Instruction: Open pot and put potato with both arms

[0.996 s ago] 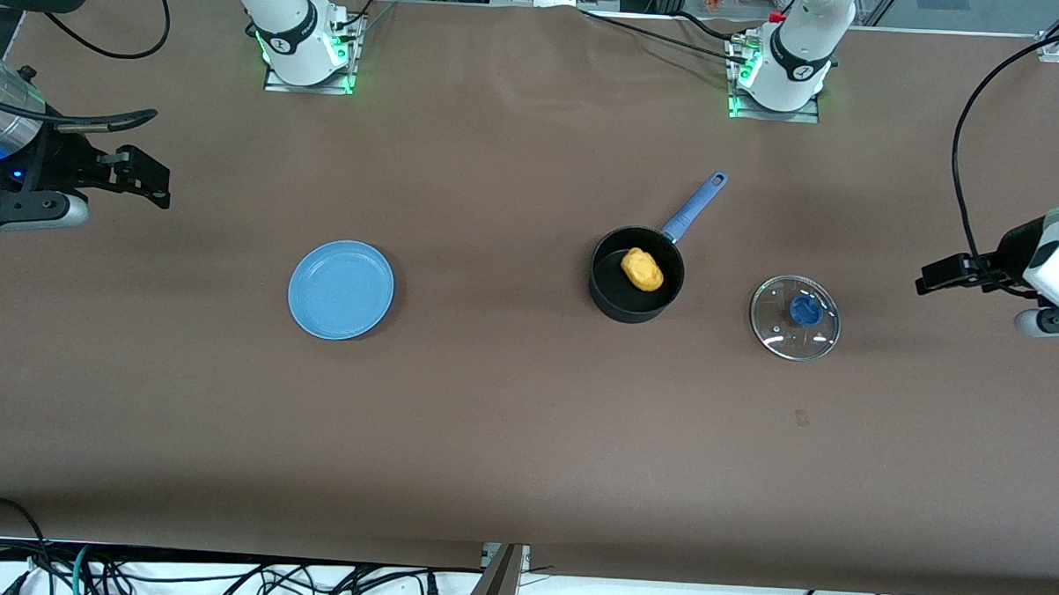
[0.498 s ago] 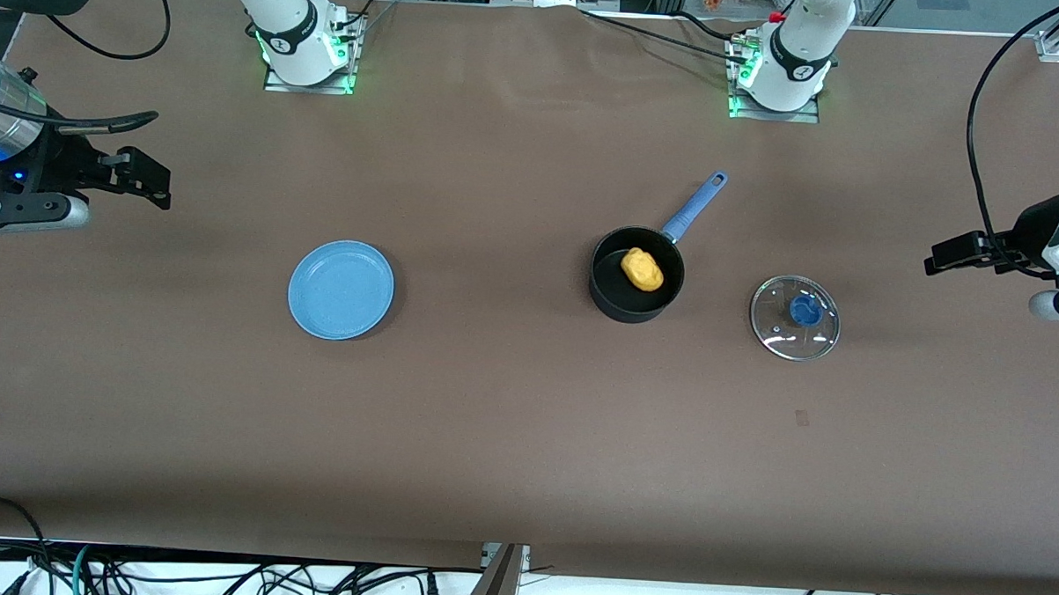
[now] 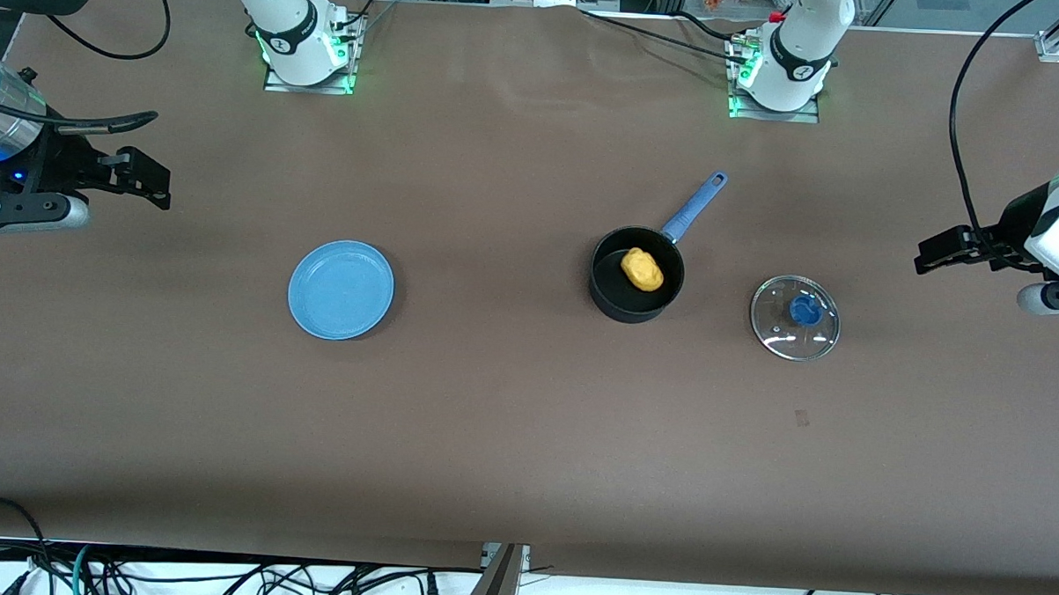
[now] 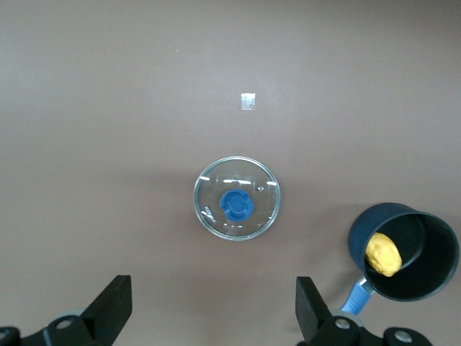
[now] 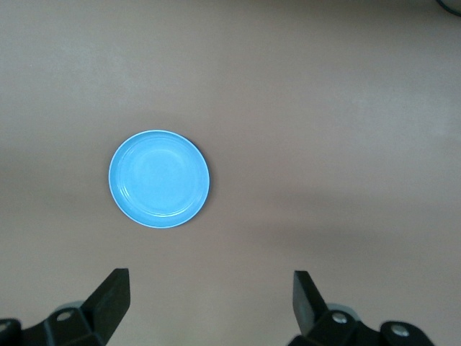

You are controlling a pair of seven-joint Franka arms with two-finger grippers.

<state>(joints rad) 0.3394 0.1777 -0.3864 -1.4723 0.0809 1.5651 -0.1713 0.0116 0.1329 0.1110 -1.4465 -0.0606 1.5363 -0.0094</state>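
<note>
Now I see the potato in the open pot, lid set beside it toward the table's left-arm edge, so the left gripper and right gripper hang wide and empty over opposite edges.

Light-blue plate on brown table, toward the right arm's end, cables along the table's edge

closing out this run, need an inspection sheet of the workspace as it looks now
surface: brown table, one small pale mark.
job's things: potato lies in the open pot; glass lid flat beside it, toward the left arm's end.
clutter: bare blue plate.
grippers: left gripper and right gripper open, holding nothing, at their table ends.
cables: black cables trail from both arms.
surroundings: wire tangle below the table's near edge.
</note>
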